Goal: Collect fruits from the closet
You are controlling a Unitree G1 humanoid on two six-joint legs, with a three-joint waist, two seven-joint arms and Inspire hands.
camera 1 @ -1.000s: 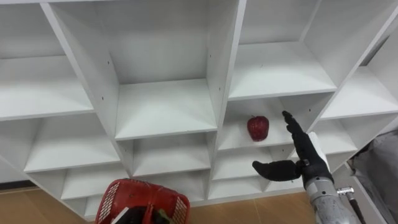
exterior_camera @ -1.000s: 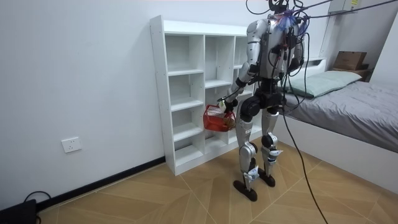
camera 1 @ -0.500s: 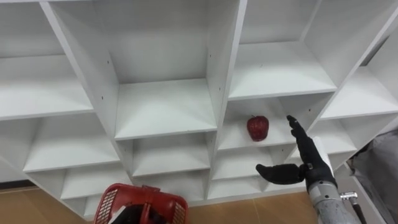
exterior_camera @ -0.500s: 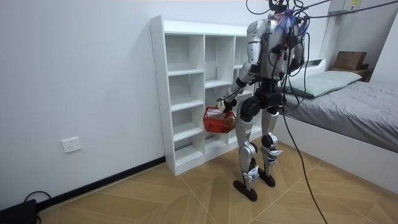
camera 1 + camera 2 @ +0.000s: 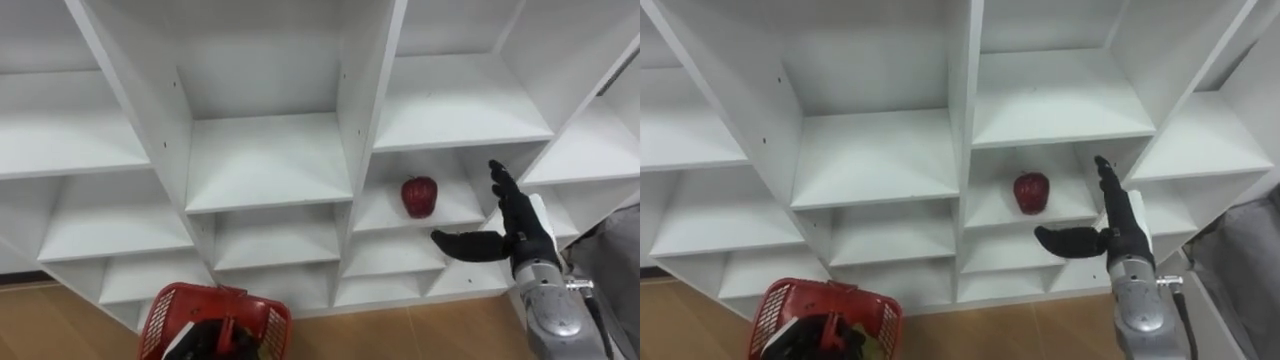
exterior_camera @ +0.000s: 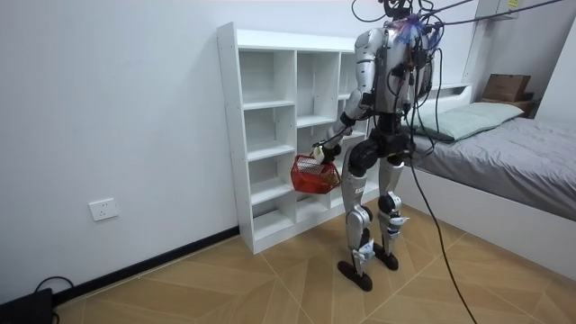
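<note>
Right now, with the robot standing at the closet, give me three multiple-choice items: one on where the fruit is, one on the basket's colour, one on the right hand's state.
1. Where is the red fruit?
A. on the floor
B. on a shelf of the white closet
C. on the bed

2. What colour is the basket?
A. blue
B. green
C. red

3. How is the right hand?
A. open, holding nothing
B. shut on the fruit
C. curled in an empty fist

Answers:
1 B, the fruit stands alone on a shelf board in one compartment.
2 C, its mesh walls and rim are red.
3 A, the fingers are straight and the thumb is spread, with the fruit apart from them on the shelf.
</note>
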